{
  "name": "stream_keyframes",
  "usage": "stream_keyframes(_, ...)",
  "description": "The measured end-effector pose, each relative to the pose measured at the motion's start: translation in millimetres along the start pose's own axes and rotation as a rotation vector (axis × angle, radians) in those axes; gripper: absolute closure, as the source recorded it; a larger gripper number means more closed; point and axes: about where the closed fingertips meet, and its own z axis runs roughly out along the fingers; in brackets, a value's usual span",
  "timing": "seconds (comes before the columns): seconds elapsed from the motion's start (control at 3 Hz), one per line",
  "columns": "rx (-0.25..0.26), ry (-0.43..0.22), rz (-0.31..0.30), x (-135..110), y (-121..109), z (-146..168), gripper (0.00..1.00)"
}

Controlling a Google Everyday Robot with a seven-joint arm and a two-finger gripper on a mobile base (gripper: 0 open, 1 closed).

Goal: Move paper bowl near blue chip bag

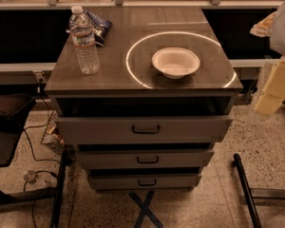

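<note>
Paper bowl [175, 62] sat right of center on surface [147, 25]; blue chip bag [99, 25] was back left behind bottle [85, 44], well apart. Hand [274, 90] hung off right edge, open and empty.

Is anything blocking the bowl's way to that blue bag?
Nothing visible. The water bottle stands in front of the blue chip bag, left of the straight path from the paper bowl. The gripper is at the right edge.
</note>
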Motion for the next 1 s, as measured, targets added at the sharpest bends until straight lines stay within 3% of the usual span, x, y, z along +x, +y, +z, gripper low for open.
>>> stream_keyframes(0.33, 0.000, 0.000, 0.000, 0, 0, 0, 0.00)
stream_keyframes(0.67, 0.039, 0.030, -0.021, -4, -3, -9, 0.00)
stream_keyframes(1.0, 0.081, 0.015, -0.076, -12, -16, -4, 0.00)
